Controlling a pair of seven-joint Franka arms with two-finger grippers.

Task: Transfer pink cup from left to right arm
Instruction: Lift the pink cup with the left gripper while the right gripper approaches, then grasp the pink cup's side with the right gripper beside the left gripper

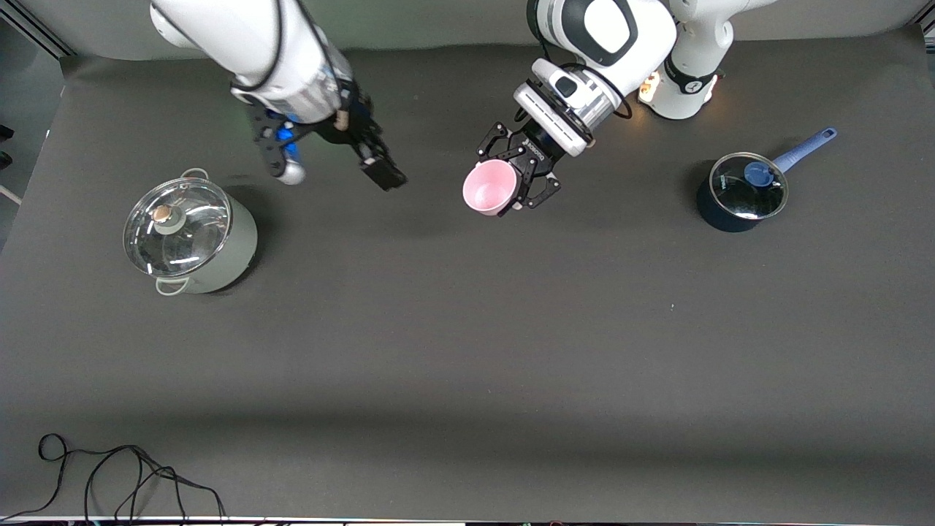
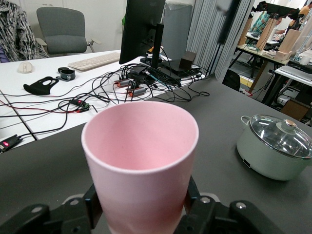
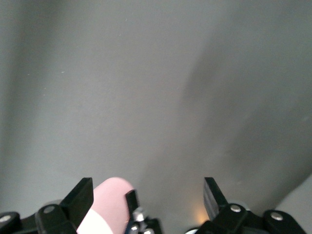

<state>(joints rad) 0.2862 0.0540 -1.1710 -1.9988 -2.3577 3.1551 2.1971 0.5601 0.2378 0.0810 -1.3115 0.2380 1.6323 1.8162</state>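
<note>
I've got the pink cup [image 1: 489,187] clamped low on its body in my left gripper [image 1: 520,177], linkage fingers [image 2: 92,204] snug on either side near the base, and I'm holding it up off the table [image 1: 467,351] over the middle stretch between the two pots. It's roughly upright with the mouth facing up, and that's deliberate as I read it: gripping near the bottom leaves the rim and upper wall bare for the other hand to take. My right gripper [image 1: 332,172] hangs in the air just short of the cup, jaws spread wide and empty, well apart from it. The green pot [image 1: 188,237] sits under its lid nearer the camera at my right arm's end; the blue saucepan [image 1: 741,191] stays out at my left arm's end.
</note>
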